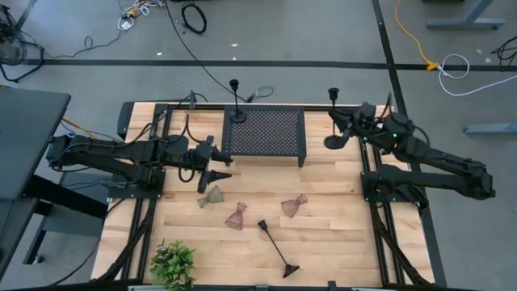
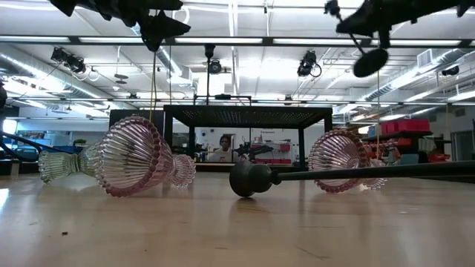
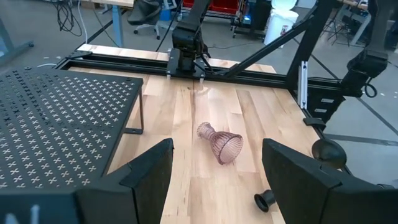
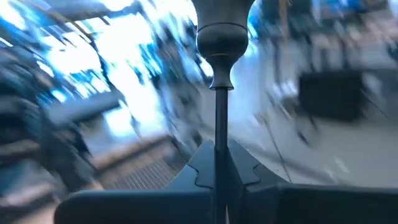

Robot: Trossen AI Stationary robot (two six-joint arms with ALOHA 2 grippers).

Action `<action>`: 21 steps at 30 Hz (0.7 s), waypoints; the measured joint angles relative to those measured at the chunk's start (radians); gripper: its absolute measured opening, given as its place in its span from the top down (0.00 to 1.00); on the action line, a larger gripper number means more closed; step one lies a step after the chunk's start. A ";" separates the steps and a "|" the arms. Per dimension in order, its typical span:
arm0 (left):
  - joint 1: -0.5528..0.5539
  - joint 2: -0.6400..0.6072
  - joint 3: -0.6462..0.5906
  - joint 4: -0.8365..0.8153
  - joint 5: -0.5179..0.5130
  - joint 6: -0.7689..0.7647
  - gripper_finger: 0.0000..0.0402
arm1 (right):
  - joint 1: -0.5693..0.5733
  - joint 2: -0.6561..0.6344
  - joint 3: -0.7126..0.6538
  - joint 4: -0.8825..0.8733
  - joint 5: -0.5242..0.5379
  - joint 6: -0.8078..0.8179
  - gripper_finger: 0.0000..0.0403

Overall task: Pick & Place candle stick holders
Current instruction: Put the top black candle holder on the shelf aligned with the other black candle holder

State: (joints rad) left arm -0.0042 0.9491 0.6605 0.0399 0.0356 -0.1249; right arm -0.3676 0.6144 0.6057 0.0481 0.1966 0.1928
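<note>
My table (image 1: 339,242) is light wood, with a black perforated rack (image 1: 266,133) at its far middle. One black stem (image 1: 236,101) stands upright on the rack's far left corner.

My right gripper (image 1: 346,123) is up in the air off the rack's right end, its fingers clamped on a second black stem (image 4: 219,93), whose round foot (image 1: 334,142) hangs clear of the table. In the right wrist view that stem runs straight up from between my closed fingers.

My left gripper (image 1: 216,166) hovers just near of the rack's left end, fingers (image 3: 146,177) apart and holding nothing.

The third black stem (image 1: 277,247) lies flat on the near middle of the table.

A leafy plant (image 1: 173,263) sits at the near left corner.

Three glass holders lie on their sides in mid-table: a greenish one (image 1: 212,196) just near of my left gripper, a pink one (image 1: 235,217) beside it, and another pink one (image 1: 295,206) further right.
</note>
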 joint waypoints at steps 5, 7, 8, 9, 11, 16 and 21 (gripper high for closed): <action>0.000 0.000 0.000 0.000 -0.015 0.005 0.38 | 0.003 0.081 -0.181 0.536 -0.183 -0.018 1.00; 0.000 0.000 0.000 0.001 -0.020 0.006 0.38 | 0.003 0.145 -0.222 0.691 -0.189 -0.018 1.00; 0.000 0.000 0.000 0.001 -0.021 0.006 0.38 | 0.002 0.183 -0.231 0.741 -0.188 -0.018 1.00; 0.000 0.000 0.000 0.001 -0.021 0.006 0.38 | 0.002 0.224 -0.233 0.778 -0.188 -0.018 1.00; 0.000 0.000 0.000 0.000 -0.021 0.006 0.38 | 0.002 0.310 -0.229 0.837 -0.190 -0.018 1.00; 0.000 0.000 0.000 0.001 -0.021 0.014 0.38 | -0.014 0.521 -0.150 1.011 -0.310 -0.039 1.00; 0.000 0.000 0.000 0.000 -0.021 0.017 0.38 | -0.054 0.689 -0.034 1.059 -0.441 -0.073 1.00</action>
State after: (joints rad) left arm -0.0044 0.9493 0.6605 0.0402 0.0151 -0.1081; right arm -0.4211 1.3037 0.5715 1.1073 -0.2439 0.1202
